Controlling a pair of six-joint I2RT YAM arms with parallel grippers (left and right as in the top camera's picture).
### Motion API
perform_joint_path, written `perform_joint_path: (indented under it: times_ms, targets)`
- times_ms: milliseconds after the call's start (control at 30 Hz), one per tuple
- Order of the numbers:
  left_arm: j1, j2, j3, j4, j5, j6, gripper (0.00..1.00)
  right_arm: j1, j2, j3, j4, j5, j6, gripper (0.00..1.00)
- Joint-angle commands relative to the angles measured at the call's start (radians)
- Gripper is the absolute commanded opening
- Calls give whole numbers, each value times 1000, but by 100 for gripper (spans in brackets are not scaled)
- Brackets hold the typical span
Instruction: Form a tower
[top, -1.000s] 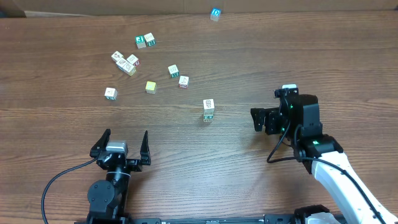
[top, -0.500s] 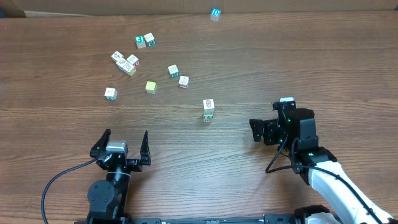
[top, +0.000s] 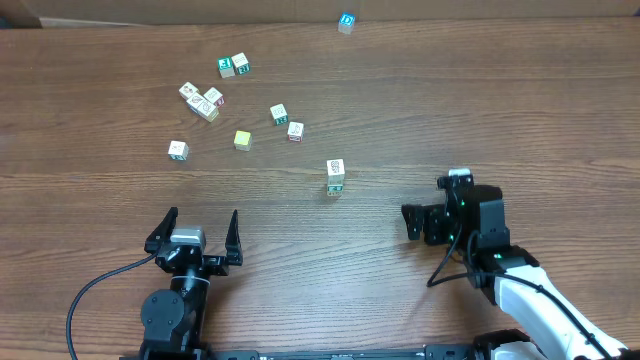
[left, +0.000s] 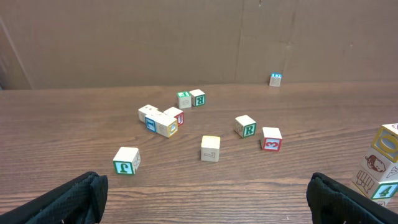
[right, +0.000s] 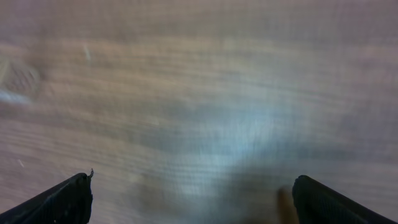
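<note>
The tower (top: 335, 177), a slim upright stack of small wooden picture cubes topped by a white dark-marked cube, stood near the middle of the brown wooden table (top: 560, 90), its long axis vertical. It lay left of and slightly ahead of the right end effector (top: 412, 222), which was spread wide, empty and pointing toward it. That arm looked nearer than the left end effector (top: 203, 215), also wide open and holding nothing. Bare wood separated the tower from the right end effector. The scattered loose wooden cubes (top: 242, 140) sat farther back-left, out of a direct approach.
</note>
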Motion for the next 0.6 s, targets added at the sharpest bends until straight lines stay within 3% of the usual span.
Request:
perform_joint_path:
  times_ms: [0, 267, 567]
  targets:
    - [7, -10, -3, 3, 8, 16, 99, -2, -19, -43, 19, -5, 6, 100]
    - [7, -10, -3, 3, 8, 16, 100, -2, -19, -74, 156, -5, 6, 100]
    - [7, -10, -3, 3, 8, 16, 100, -2, -55, -74, 159, -5, 6, 100]
